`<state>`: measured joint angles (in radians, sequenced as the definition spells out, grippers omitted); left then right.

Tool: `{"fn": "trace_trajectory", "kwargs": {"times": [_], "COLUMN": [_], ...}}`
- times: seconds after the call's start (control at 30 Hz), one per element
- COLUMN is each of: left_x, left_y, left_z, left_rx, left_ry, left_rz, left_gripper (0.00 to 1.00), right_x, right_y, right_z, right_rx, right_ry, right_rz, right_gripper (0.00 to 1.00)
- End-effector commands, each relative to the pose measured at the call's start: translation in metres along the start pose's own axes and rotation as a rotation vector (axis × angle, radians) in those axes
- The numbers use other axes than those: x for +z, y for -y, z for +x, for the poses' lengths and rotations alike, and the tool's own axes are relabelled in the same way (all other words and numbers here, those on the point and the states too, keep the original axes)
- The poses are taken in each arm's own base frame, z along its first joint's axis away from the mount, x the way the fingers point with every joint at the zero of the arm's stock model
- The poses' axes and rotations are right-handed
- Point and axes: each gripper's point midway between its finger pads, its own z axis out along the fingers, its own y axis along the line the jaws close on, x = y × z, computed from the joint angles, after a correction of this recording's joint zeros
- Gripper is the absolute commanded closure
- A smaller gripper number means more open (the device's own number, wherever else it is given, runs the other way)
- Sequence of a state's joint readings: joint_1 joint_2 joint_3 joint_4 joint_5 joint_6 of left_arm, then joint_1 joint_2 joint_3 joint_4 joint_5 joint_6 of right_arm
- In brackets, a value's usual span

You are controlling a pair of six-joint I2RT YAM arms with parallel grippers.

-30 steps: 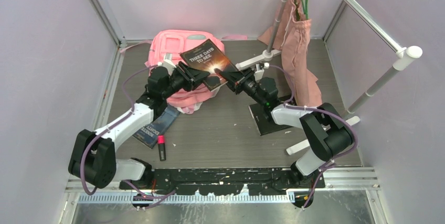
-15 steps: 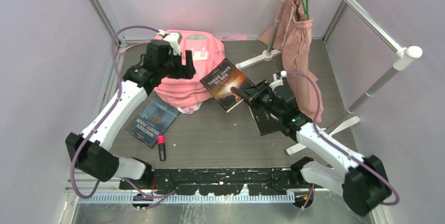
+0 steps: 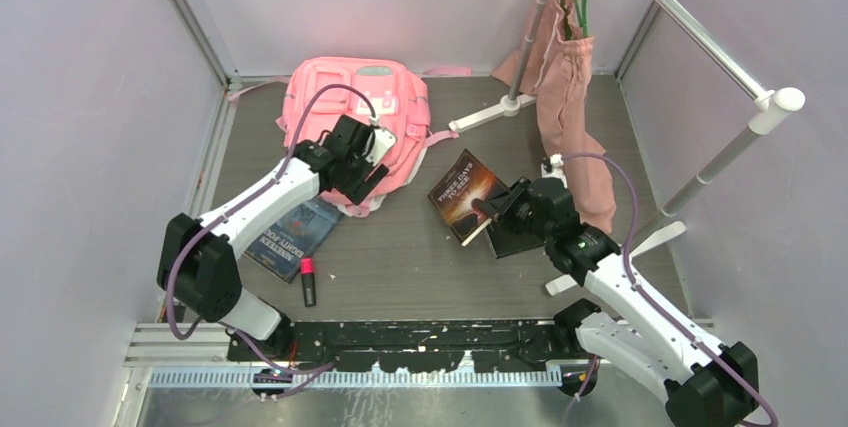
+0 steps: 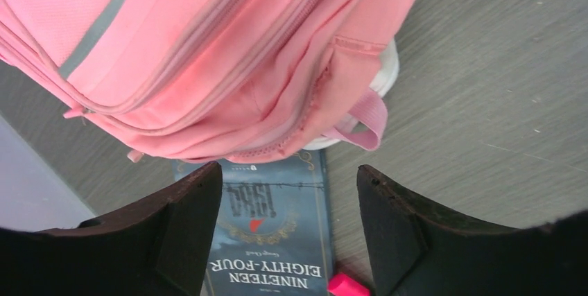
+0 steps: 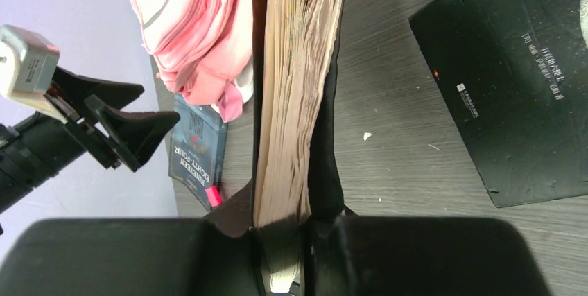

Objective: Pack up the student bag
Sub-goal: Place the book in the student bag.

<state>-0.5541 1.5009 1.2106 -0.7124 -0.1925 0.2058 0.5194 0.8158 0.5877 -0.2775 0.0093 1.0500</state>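
While bringing the dark paperback book (image 5: 298,88) in, keeping the clamp firm across both covers and first pulling the zip mouth wide. Lying flat at eleven o'clock on the grey wood-grain table (image 3: 420,267): the large bright pink fabric backpack (image 3: 350,107). Hovering over its six o'clock edge, elbow bent, fingers spread and holding nothing: the left gripper (image 4: 288,178). Stretching low toward ten o'clock, pinching the book, at the backpack's four o'clock: the right gripper (image 3: 497,209).
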Motion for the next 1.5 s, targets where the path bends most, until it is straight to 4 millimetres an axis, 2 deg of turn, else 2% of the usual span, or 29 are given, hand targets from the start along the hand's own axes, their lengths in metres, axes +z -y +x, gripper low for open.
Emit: {"fn": "trace_trajectory", "kwargs": {"times": [0.0,0.2,0.27,0.33,0.43,0.5,0.6,0.7,0.8,0.83,0.87,0.9,0.93,1.07,1.27,1.33,1.47], "left_x": [0.018,0.035,0.037,0.040,0.045,0.049,0.056,0.064,0.067,0.067,0.066,0.064,0.060,0.031,-0.043,-0.052,-0.068], "left_y": [-0.016,-0.023,-0.028,-0.033,-0.041,-0.045,-0.045,-0.043,-0.045,-0.046,-0.048,-0.050,-0.054,-0.061,-0.083,-0.091,-0.108], "left_z": [-0.012,-0.017,-0.018,-0.019,-0.019,-0.018,-0.015,-0.012,-0.012,-0.013,-0.015,-0.019,-0.024,-0.057,-0.130,-0.140,-0.163], "left_rx": [0.098,0.096,0.091,0.079,0.073,0.074,0.070,0.054,0.045,0.043,0.040,0.032,0.021,-0.076,-0.353,-0.403,-0.485], "left_ry": [0.024,0.015,0.015,0.017,0.012,-0.001,-0.026,-0.044,-0.057,-0.057,-0.053,-0.048,-0.044,0.017,0.188,0.174,0.260], "left_rz": [-0.070,-0.109,-0.133,-0.153,-0.188,-0.198,-0.192,-0.175,-0.184,-0.188,-0.193,-0.201,-0.215,-0.198,-0.137,-0.101,-0.070], "left_gripper": [0.31,0.45,0.57,0.63,0.61,0.56,0.42,0.42,0.52,0.58,0.75,0.93,0.99,1.00,1.00,1.00,1.00], "right_x": [-0.014,-0.016,-0.016,-0.016,-0.016,-0.017,-0.018,-0.019,-0.021,-0.021,-0.021,-0.021,-0.020,-0.018,-0.017,-0.018,-0.007], "right_y": [-0.050,-0.052,-0.050,-0.050,-0.051,-0.051,-0.052,-0.051,-0.052,-0.051,-0.052,-0.052,-0.053,-0.062,-0.098,-0.120,-0.149], "right_z": [-0.031,-0.032,-0.032,-0.031,-0.031,-0.031,-0.032,-0.034,-0.034,-0.034,-0.033,-0.033,-0.033,-0.026,-0.024,-0.025,-0.007], "right_rx": [-0.022,-0.020,-0.019,-0.015,-0.010,-0.011,-0.014,-0.014,-0.014,-0.014,-0.016,-0.018,-0.021,-0.047,-0.055,-0.017,0.058], "right_ry": [0.091,0.097,0.100,0.099,0.099,0.102,0.109,0.115,0.117,0.117,0.115,0.115,0.110,0.068,0.022,0.011,-0.047], "right_rz": [-0.137,-0.146,-0.142,-0.146,-0.153,-0.155,-0.158,-0.158,-0.163,-0.163,-0.165,-0.166,-0.171,-0.210,-0.354,-0.433,-0.559], "right_gripper": [0.99,0.99,0.99,0.99,0.99,0.99,0.99,0.99,0.99,0.99,0.99,0.99,0.99,0.99,0.99,0.99,0.99]}}
